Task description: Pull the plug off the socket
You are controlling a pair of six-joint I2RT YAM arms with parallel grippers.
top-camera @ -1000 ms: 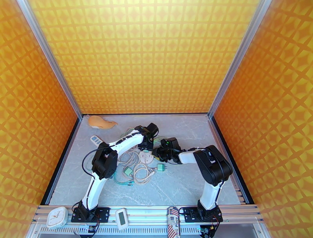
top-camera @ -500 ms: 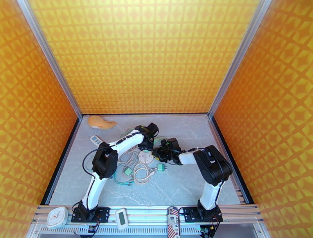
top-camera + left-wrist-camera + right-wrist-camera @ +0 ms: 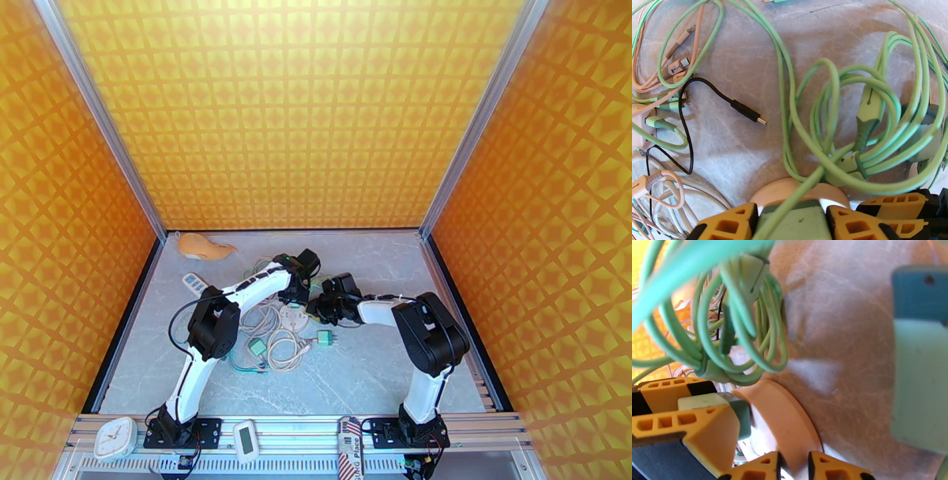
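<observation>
Left wrist: my left pincer (image 3: 792,216) pinches the plug (image 3: 802,227), likely stiff, by its sides. Meanwhile my right pincer (image 3: 794,468) clamps the light-looking socket (image 3: 778,417) rim.

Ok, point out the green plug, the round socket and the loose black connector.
green plug (image 3: 805,225), left wrist view, top face.
round socket (image 3: 778,417), right wrist view, beige surface.
black connector (image 3: 744,111), left wrist view, its body.

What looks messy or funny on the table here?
The green cables lie in one tangled heap on the grey marbled table beside the round peach socket, and a black cable's plug end lies loose among them, connected to nothing. Nothing looks spilled or broken.
</observation>
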